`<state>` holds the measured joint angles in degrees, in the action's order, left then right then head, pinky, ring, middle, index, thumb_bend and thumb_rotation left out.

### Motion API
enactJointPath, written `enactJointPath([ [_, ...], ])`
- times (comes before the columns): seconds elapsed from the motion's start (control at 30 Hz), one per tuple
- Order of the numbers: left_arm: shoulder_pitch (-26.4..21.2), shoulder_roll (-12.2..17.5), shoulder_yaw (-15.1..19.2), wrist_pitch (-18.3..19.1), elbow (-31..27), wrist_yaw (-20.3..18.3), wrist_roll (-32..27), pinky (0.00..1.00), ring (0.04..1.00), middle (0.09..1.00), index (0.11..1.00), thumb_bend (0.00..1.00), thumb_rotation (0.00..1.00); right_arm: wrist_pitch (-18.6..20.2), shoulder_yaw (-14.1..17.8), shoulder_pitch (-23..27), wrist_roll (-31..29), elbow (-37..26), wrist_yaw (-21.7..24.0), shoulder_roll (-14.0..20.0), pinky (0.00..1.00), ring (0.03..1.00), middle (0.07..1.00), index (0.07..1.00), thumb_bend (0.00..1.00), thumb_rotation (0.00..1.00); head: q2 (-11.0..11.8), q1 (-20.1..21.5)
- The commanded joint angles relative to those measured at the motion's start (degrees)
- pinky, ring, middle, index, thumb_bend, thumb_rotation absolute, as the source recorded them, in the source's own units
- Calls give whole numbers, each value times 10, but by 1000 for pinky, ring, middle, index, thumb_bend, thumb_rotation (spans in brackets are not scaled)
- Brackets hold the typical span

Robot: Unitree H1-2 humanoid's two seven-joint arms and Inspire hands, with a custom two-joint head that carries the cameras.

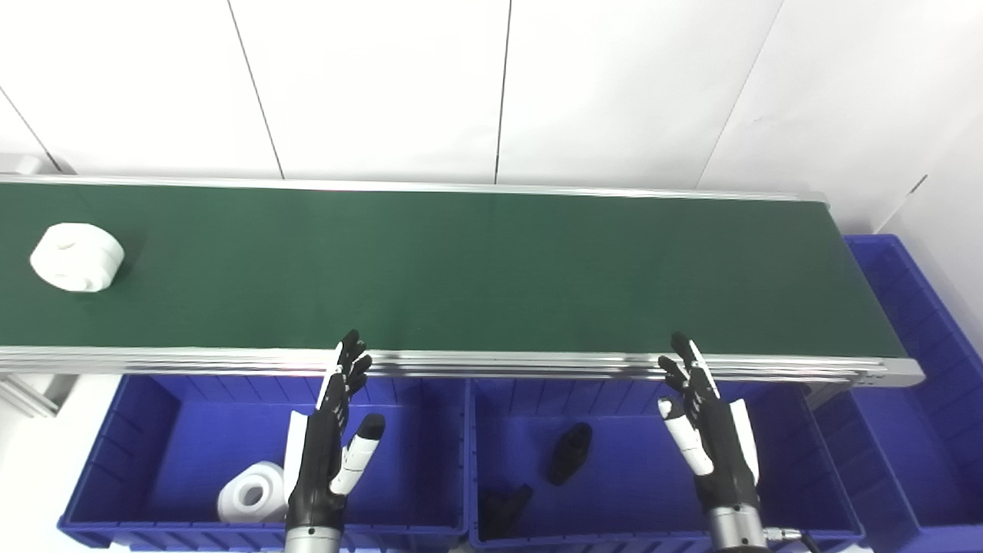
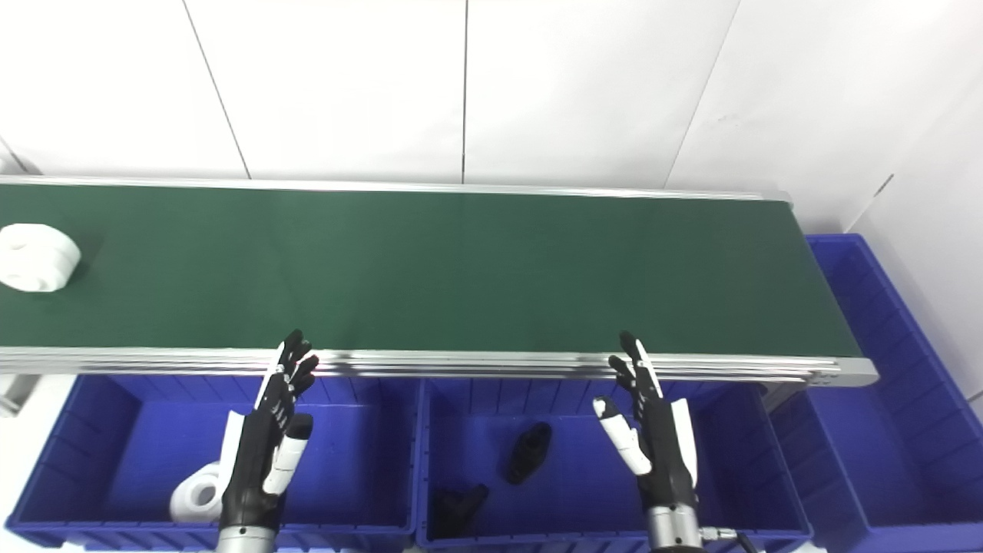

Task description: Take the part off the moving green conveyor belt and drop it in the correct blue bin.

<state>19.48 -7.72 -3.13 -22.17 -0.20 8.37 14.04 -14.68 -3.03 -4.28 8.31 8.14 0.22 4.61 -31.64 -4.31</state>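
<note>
Both hands rise from the bottom edge over the bins, fingers spread apart and pointing up toward the belt, holding nothing. Beneath the black-and-white left hand (image 1: pixel 330 445) sits the left blue plastic bin (image 1: pixel 138 430), and just to that hand's left, low in the bin, lies a white cylindrical part with a central hole (image 1: pixel 249 493). The black-and-white right hand (image 1: pixel 710 442) hovers over the middle blue plastic bin (image 1: pixel 799 461); to this hand's left, on the bin floor, rest a black oval part (image 1: pixel 569 453) and, nearer the front wall, a second black part (image 1: pixel 503 511) whose shape is hard to make out. Farther to the right hand's right stands a third blue bin (image 1: pixel 921 369) at the belt's end.

Just beyond both sets of fingertips runs the silver aluminium rail (image 1: pixel 499 362) edging the long green conveyor belt (image 1: pixel 476 269). Far to the left hand's left, well apart from it, a white rounded cylindrical part (image 1: pixel 77 256) lies on the belt near the picture's edge. Behind the belt is a white panelled wall (image 1: pixel 491 84). No writing or labels can be read anywhere.
</note>
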Motion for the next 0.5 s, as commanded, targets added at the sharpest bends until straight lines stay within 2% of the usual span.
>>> enactJointPath([
  [0.0,-5,-1,-1,-23,-8,11,1,899,908,947,957,686,959,-28,-1,9,-3,-11,-2,-2,907,904,967,960,889,903,0,1],
  [0.13,-6,-1,-1,-24,-6,11,0,900,907,946,960,664,959,-33,-4,7,-4,-8,-3,-3,899,899,960,957,887,910,0,2],
  [0.23,-7,0,-2,-26,-3,11,2,901,910,948,963,666,969,-18,-3,-4,-28,-25,4,-12,898,900,961,958,886,928,1,3],
  [0.33,-8,0,-2,-28,0,10,-1,911,919,956,967,665,965,4,-5,-21,-62,-53,14,-26,901,911,962,968,833,925,0,2],
  [0.47,-9,-2,-1,-27,1,12,-1,908,912,951,962,668,960,2,-16,-38,-64,-72,20,-32,876,905,958,982,804,951,1,1],
])
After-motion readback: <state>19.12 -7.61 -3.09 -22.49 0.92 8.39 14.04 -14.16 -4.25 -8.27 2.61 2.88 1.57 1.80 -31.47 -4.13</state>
